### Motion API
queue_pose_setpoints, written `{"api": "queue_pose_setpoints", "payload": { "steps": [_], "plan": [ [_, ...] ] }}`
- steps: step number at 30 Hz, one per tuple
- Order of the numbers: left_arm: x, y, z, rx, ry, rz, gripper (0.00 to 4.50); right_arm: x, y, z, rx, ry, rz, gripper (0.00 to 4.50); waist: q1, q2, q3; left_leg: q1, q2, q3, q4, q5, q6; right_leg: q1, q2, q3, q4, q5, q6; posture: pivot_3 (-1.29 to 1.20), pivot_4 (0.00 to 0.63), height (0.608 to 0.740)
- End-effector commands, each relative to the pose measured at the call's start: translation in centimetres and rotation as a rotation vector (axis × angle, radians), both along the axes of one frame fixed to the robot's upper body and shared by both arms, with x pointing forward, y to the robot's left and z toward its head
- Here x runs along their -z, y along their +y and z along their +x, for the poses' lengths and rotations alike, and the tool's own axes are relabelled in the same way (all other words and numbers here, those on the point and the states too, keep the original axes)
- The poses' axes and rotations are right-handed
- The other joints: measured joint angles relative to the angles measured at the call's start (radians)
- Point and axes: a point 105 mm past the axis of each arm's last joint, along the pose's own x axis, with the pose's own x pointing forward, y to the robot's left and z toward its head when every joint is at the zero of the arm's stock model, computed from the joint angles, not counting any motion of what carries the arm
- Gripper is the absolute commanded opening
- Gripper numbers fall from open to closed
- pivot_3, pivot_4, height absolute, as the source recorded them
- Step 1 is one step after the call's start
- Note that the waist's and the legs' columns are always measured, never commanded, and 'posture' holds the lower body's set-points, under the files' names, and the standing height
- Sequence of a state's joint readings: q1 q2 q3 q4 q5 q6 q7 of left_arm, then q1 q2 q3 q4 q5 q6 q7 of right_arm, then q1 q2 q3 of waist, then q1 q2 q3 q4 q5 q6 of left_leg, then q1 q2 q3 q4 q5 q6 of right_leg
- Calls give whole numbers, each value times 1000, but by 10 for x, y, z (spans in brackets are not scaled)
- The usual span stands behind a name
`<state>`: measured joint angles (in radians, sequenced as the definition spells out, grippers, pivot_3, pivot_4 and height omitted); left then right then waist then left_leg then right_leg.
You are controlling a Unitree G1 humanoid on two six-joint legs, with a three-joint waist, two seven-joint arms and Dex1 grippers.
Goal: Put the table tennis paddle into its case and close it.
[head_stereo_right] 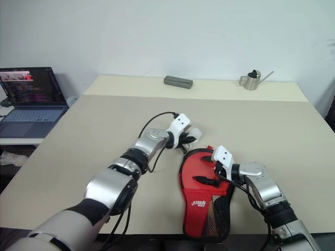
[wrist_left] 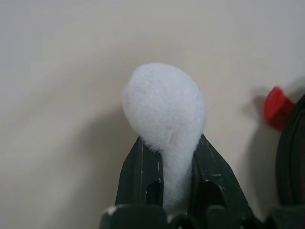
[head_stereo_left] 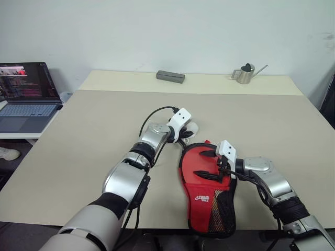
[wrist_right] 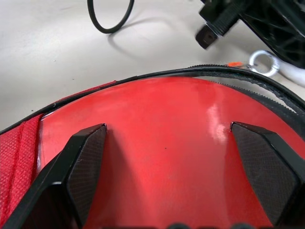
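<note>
Seen from the head camera: a red case (head_stereo_left: 205,189) lying flat near the front edge of a beige table (head_stereo_left: 94,136), white logo on the fabric, black mesh pocket toward the near end, black zip edge around it. Beyond the pocket, the glossy red cover of the case — table tennis paddle (head_stereo_left: 201,162) not in sight. Left gripper (head_stereo_left: 184,134) just beyond the far end of the case, pinching a white plush charm (head_stereo_left: 192,127). Right gripper (head_stereo_left: 210,164) poised over the case's cover, black fingers spread wide. Further back on the table, a grey rectangular block (head_stereo_left: 170,76) and a small metal watering can (head_stereo_left: 245,73), well apart from each other, both near a plain white wall. An open laptop (head_stereo_left: 26,94) on a lower side surface off the table's left edge. From the left wrist: two dark fingers (wrist_left: 140,174) pressed together on the stem of the fluffy white charm, bare beige tabletop behind, a scrap of red and a black edge at one side. From the right wrist: both textured black pads (wrist_right: 88,171) held far apart over the case's smooth, shiny red cover, zip teeth curving along its rim — a metal ring (wrist_right: 263,62) and black cable (wrist_right: 110,19) lying past it.
</note>
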<state>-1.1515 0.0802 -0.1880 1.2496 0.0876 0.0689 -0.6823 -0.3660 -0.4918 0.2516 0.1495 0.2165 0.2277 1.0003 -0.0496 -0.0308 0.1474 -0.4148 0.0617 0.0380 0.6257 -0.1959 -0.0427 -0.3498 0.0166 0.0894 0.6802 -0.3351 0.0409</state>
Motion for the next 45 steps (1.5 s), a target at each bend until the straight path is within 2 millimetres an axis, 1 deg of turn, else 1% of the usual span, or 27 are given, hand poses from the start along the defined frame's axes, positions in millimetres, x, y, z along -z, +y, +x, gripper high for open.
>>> {"api": "queue_pose_setpoints", "payload": {
  "steps": [1,5,10,12,20,26,32,41,45],
  "plan": [
    [-18,-17,3,33,-80,0,269,55,-12,-26,-3,211,-154,4500,1,0,0,0,0,0,0,0,0,0,0,0,0,0,0,0,150,740],
    [-15,-27,-2,72,-96,40,268,55,-14,-27,-2,214,-162,4500,7,0,0,0,-1,1,0,0,0,0,0,0,0,0,0,0,150,740],
    [-17,-30,0,71,-137,79,268,54,-13,-29,-3,217,-159,4500,11,0,0,0,-1,1,0,0,0,0,0,0,-1,0,1,0,150,740],
    [-19,-28,3,53,-156,84,268,54,-13,-30,-5,219,-158,4500,13,0,0,0,-1,1,0,0,0,0,0,0,-1,-2,3,0,150,740],
    [-31,-23,15,-75,-206,41,268,54,-10,-35,-12,228,-152,4500,14,0,0,-1,-1,1,0,0,-1,0,0,0,-1,-2,3,0,150,740],
    [-39,-31,16,-119,-225,-2,268,54,-9,-38,-19,230,-150,4500,15,0,0,-1,-1,1,0,-1,-1,0,0,0,-1,-2,3,0,150,740],
    [-41,-51,10,-89,-236,-11,268,54,-7,-40,-20,234,-145,4500,15,0,0,-1,-1,2,0,-1,-1,-1,0,0,-1,-2,3,0,150,740],
    [-52,-90,-5,23,-280,-6,267,56,-7,-48,-2,241,-142,4500,16,-1,0,-1,-1,2,0,-1,-1,-1,0,0,-1,-2,4,0,150,740],
    [-53,-102,-11,60,-288,-6,263,56,-9,-51,8,243,-144,4500,16,-1,0,-1,-1,2,-1,-1,-1,-1,0,0,-1,-2,4,0,150,740]
  ]
}}
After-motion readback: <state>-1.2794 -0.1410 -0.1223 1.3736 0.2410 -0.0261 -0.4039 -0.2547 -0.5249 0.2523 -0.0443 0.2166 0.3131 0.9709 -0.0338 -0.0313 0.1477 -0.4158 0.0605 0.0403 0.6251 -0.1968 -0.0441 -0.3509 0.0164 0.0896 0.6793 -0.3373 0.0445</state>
